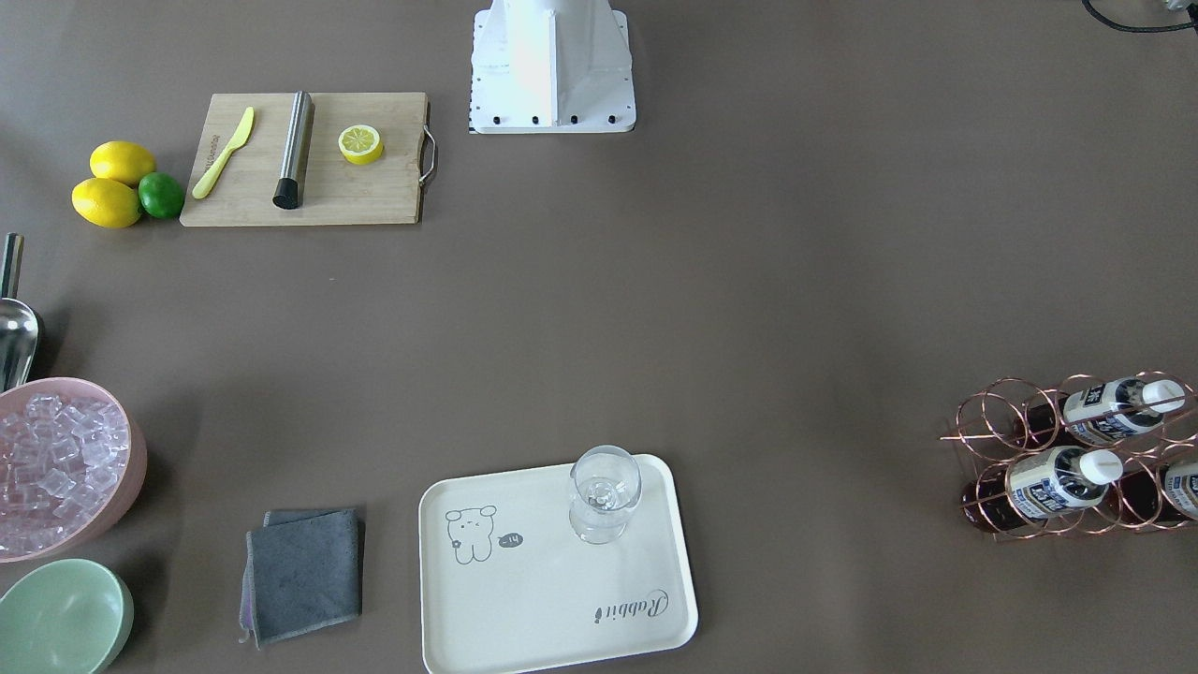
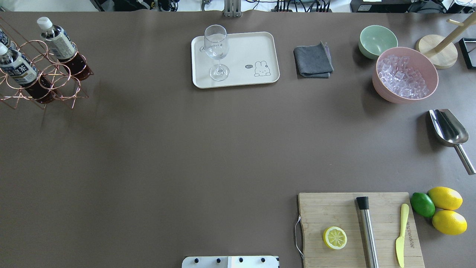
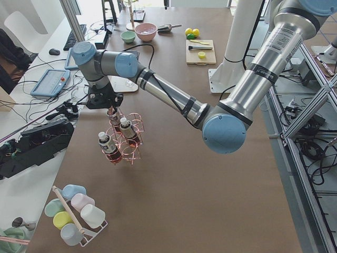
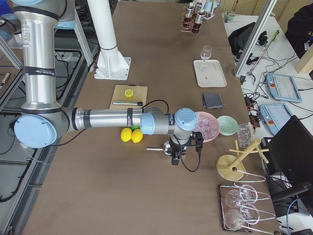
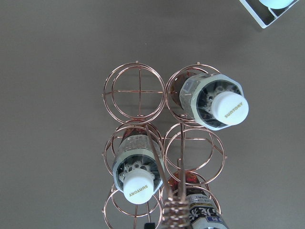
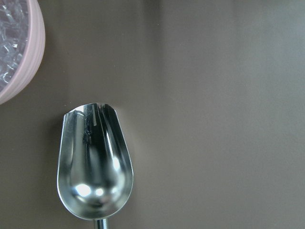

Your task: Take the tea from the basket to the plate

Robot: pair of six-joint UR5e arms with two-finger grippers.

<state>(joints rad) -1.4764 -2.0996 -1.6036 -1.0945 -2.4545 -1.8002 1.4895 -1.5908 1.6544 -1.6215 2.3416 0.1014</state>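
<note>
While tea (image 5: 221,102) stands in basket (image 5: 140,90), brown table (image 2: 186,149) edged by cables (image 2: 293,5), framing (image 4: 253,38).

Three tea bottles (image 2: 55,41) stood caps up in the basket (image 2: 44,74), one to a ring. Each showed dark brown tea below a white-and-black label and a white cap. The basket, a rose-gold wire rack of joined round rings, sat at the far left of the table in the overhead view. The plate (image 2: 241,52) was a cream rectangular tray with rounded corners, a small animal drawing and the word "Rabbit". It lay flat near the far edge, around the middle, well to the right of the basket.
</note>
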